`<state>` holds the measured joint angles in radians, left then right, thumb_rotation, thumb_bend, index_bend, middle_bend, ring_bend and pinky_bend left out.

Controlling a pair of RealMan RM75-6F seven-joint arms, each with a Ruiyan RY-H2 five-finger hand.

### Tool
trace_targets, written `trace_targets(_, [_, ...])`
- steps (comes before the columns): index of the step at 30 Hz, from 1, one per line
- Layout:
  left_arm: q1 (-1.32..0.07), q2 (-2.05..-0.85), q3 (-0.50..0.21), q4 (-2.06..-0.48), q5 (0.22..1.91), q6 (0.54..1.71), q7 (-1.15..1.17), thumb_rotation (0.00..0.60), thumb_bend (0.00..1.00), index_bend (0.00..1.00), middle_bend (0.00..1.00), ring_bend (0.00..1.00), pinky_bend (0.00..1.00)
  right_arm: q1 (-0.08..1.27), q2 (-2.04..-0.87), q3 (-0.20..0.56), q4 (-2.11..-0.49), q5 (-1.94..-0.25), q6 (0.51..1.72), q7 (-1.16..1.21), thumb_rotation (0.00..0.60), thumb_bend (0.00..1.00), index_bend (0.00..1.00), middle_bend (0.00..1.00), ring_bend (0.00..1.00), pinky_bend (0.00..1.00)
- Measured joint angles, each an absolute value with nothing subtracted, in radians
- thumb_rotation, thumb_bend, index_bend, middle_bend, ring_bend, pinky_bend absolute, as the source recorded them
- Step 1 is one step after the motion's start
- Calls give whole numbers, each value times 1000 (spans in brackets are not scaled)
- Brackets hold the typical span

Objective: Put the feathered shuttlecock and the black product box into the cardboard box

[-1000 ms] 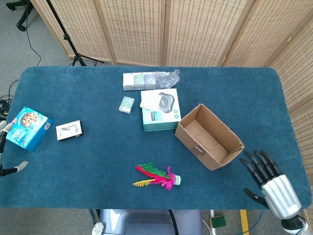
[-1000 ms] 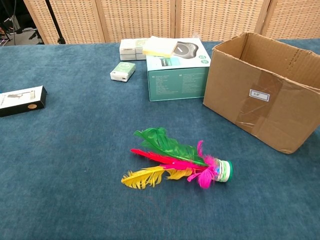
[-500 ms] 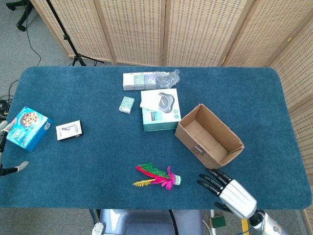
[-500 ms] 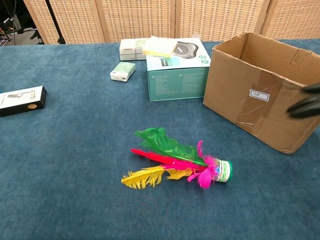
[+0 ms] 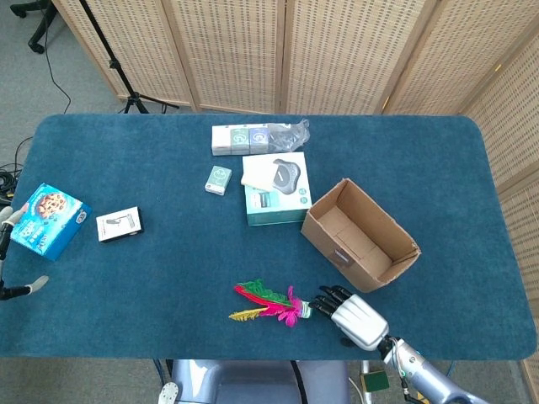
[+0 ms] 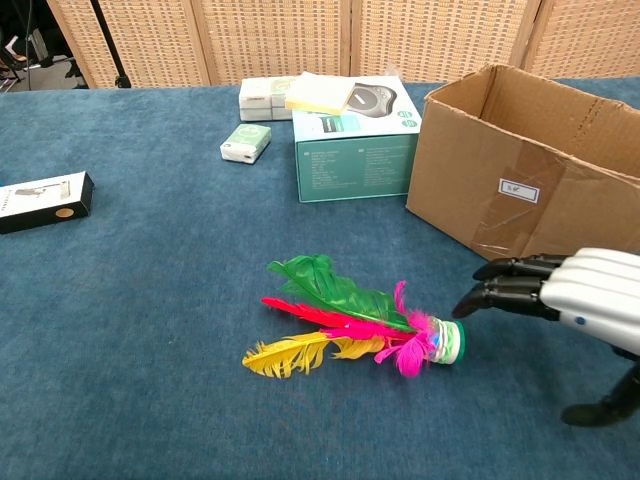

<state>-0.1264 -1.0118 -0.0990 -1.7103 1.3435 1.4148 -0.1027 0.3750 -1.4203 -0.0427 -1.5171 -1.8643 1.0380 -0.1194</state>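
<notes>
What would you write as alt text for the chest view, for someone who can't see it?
The robot's right hand, fingers apart, reaches toward the base of a feathered shuttlecock lying on a blue table, just short of touching it. An open cardboard box stands behind, and a black product box lies far left.

A long table covered in dark blue carpet-like cloth [image 5: 168, 269] carried everything. Near its front edge lay a shuttlecock with green, red, yellow and pink feathers [image 5: 271, 305] on its side, its white base pointing right. To the right an open brown cardboard box [image 5: 360, 235] sat at an angle. Behind the feathers stood a teal product carton [image 5: 276, 202], and behind that a row of small white packets [image 5: 240, 139] beside crumpled clear plastic [image 5: 290, 132]. A small pale green box [image 5: 217, 179] lay left of the carton. Further left were a flat black product box [image 5: 120, 224] and, at the table's left edge, a blue biscuit box [image 5: 49, 220].
</notes>
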Motion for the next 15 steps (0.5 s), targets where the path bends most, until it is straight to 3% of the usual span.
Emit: trace_targets(15, [-126, -1009, -101, -1714, 1340, 1404, -105, 600, 0, 0, 0, 0, 0, 400, -1518, 20, -1550, -1679, 984, -246, 600, 80, 224, 270, 177, 210])
